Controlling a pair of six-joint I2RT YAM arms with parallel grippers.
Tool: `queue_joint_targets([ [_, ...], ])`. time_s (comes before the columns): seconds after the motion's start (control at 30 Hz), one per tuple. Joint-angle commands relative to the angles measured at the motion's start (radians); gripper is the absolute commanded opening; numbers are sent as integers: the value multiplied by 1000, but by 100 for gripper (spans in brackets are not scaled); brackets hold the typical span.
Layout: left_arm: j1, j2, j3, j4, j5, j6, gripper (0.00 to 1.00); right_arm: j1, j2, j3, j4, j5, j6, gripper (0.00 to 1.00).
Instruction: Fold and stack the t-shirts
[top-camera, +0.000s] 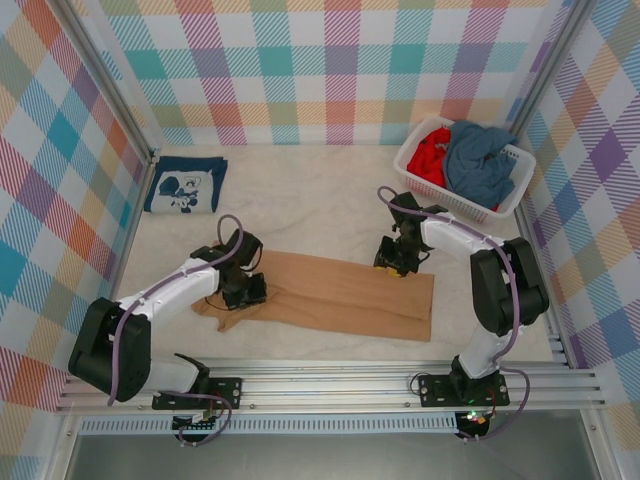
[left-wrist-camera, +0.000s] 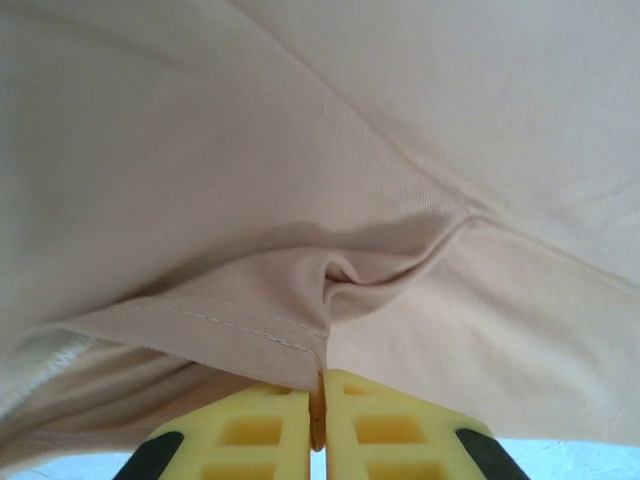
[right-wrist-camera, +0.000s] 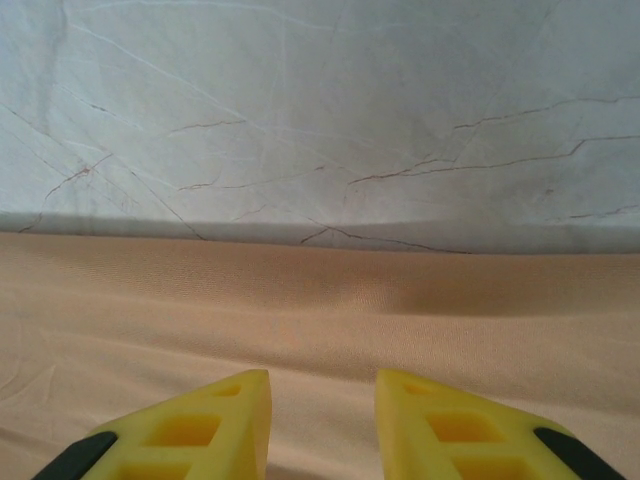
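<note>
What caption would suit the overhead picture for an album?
Left gripper pinches the tan t-shirt at one end, right gripper open at its far edge; a folded navy t-shirt lies beyond.

A tan soft-fabric t-shirt (top-camera: 340, 295) lies folded lengthwise across the near bench (top-camera: 320, 200). A folded navy white-graphic tee (top-camera: 186, 184) lies far left. A crumpled red tee (top-camera: 430, 157) and grey-blue tee (top-camera: 480, 160) fill the white slatted basket (top-camera: 440, 195).

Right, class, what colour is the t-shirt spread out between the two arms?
The t-shirt is plain tan, seen best in the top view.
</note>
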Motion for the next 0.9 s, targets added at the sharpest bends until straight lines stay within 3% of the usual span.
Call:
queue_joint_targets([
  [0.0,-30,7,-21,-23,17,-36,5,-4,10,11,-7,2,13,33],
  [0.23,-91,4,-18,-36,43,-79,0,-4,-3,1,-13,8,8,33],
  [0.73,-191,53,-61,12,53,-237,6,-4,5,-14,-11,4,8,32],
  [0.87,-206,51,-62,13,67,-257,14,-4,13,-4,-14,3,3,32],
])
